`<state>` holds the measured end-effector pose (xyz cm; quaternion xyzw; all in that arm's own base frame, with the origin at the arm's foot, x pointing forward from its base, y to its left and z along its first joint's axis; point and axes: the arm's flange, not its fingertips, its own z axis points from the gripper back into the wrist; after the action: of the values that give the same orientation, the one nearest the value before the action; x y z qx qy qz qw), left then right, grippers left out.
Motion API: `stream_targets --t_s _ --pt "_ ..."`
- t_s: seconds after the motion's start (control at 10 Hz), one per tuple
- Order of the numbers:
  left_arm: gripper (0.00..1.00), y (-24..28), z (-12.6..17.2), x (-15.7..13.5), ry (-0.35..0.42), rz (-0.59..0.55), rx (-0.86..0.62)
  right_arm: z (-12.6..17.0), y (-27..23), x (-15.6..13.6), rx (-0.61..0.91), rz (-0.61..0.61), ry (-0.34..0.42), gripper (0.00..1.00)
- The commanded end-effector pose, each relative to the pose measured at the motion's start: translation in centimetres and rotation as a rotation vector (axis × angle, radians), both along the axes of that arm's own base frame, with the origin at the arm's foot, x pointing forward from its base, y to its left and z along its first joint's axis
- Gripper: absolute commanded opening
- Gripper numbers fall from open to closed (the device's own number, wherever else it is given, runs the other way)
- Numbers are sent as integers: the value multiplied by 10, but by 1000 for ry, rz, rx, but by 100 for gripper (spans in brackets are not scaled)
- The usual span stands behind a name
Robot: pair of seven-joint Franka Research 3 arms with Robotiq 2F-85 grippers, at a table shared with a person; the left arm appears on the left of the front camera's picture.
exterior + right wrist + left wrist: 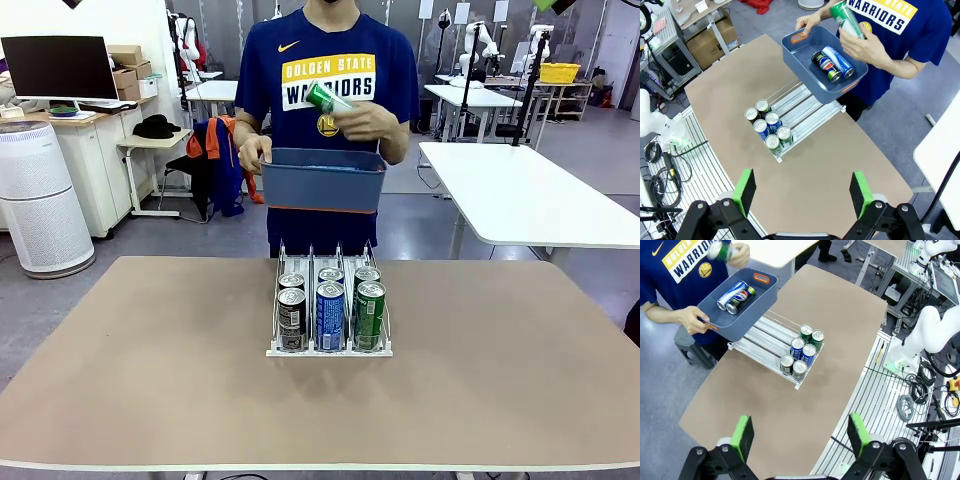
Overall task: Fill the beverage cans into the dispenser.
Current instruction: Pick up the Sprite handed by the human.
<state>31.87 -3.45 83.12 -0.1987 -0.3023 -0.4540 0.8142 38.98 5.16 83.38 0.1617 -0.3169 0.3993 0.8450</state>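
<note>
Well, both arms hang high over the worktop while the person handles the cans. The left fingers stand wide apart with nothing between them, green pads facing each other across the bare worktop far below. The right fingers are just the same, spread and gripping nothing.

Down in the middle of the worktop sits the dispenser, its front lip toward the robot's side. Six beverage cans stand upright in it, packed against that lip. There's a black can in the robot's-left lane, a blue-and-white can in the middle lane and a green can in the right lane, with a second can close behind each. The far stretch of the lanes is bare.

At the far edge of the worktop the person holds up a blue-grey bin, one hand on its end by an orange handle. From the wrist cameras the bin hangs over the dispenser's far end, clear of the six standing cans. Lying on their sides in the bin are a loose blue-and-white can and a black can with a red-blue logo. The person's other hand is up at chest height above the bin, wrapped round a tilted green can.
</note>
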Motion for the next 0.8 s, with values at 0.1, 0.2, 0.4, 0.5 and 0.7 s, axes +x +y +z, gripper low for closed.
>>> stream_targets --t_s 0.1,0.2,0.4,0.5,0.7 --pt "100 1 -1 0 -7 7 8 1 1 -2 8 -9 8 100" --pt "100 1 -1 0 -7 7 8 1 1 -2 8 -9 8 100" --pt "100 1 -1 0 -7 7 8 1 1 -2 8 -9 8 100" --pt "100 1 -1 0 -7 7 8 1 1 -2 8 -9 8 100" --pt "100 1 -1 0 -7 7 8 1 1 -2 8 -9 8 100"
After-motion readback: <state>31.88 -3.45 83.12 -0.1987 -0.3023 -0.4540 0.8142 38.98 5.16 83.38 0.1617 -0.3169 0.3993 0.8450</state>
